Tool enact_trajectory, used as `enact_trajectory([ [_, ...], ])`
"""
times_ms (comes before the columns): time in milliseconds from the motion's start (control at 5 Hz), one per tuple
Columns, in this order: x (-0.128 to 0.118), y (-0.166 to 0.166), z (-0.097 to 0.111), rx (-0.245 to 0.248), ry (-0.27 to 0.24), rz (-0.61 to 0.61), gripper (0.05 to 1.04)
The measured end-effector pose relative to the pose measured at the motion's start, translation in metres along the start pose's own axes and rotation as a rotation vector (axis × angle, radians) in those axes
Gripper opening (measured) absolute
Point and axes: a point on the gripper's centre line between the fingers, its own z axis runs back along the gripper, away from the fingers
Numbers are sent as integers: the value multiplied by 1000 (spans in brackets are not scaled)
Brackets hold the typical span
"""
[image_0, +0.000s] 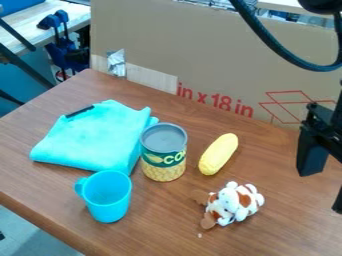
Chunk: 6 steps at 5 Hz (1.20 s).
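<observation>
On my camera, the white-and-brown plush toy (234, 204) lies on the brown table (163, 232), to the near right of the corn can (163, 155). My pincer (325, 189) hangs well to the right of the can, at the view's edge, with its fingers spread; the toy is the thing nearest it, to its left and apart from it. I see a turquoise mug (107, 197) upright to the near left of the can, handle facing left. A yellow corn cob (218, 154) lies just right of the can, tilted away from me. Left of the can and reaching behind it is a folded turquoise cloth (97, 137). Well beyond the can stands a cardboard panel (200, 55).
</observation>
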Motion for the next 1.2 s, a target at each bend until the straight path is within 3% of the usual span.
enact_trajectory([
  [200,-5,0,-14,-4,49,1,1002],
  [400,-43,13,-10,33,108,10,1002],
  [800,-81,47,3,67,124,96,1002],
  [1200,-144,68,5,77,150,262,1002],
])
